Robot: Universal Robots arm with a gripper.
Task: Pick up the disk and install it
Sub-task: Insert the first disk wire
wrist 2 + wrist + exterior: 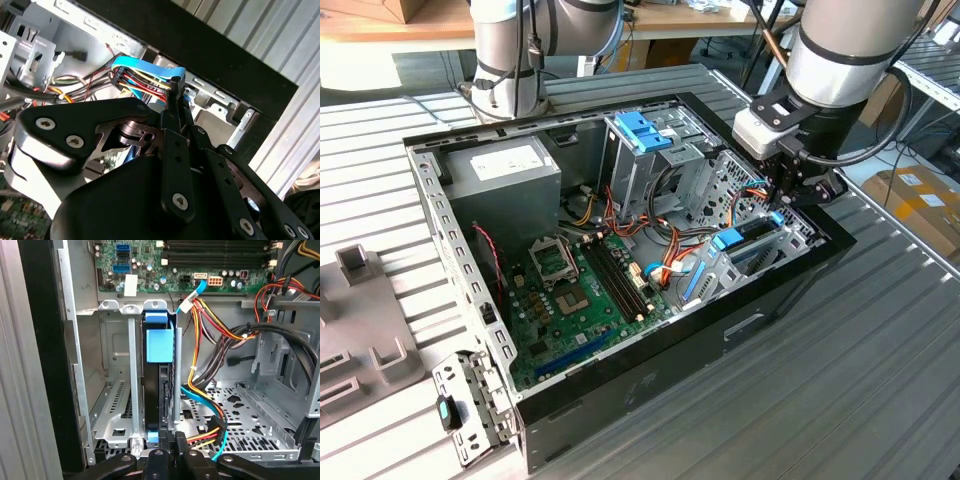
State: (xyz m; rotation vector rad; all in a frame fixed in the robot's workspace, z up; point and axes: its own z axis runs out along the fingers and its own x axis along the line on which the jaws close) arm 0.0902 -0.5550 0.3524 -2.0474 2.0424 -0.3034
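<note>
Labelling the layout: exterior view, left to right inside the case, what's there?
Grey power-supply box → motherboard → drive cage with blue handle → disk in its slot → gripper.

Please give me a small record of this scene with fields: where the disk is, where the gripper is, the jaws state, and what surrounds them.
disk: flat drive with blue plastic rails, standing on edge inside a slot of the silver metal drive cage
gripper: black gripper above the cage, at the disk's near end
jaws: closed together at the disk's near edge
cables: blue flat cable with a bundle of coloured wires, beside the cage
container: open black computer case on a ribbed metal table
</note>
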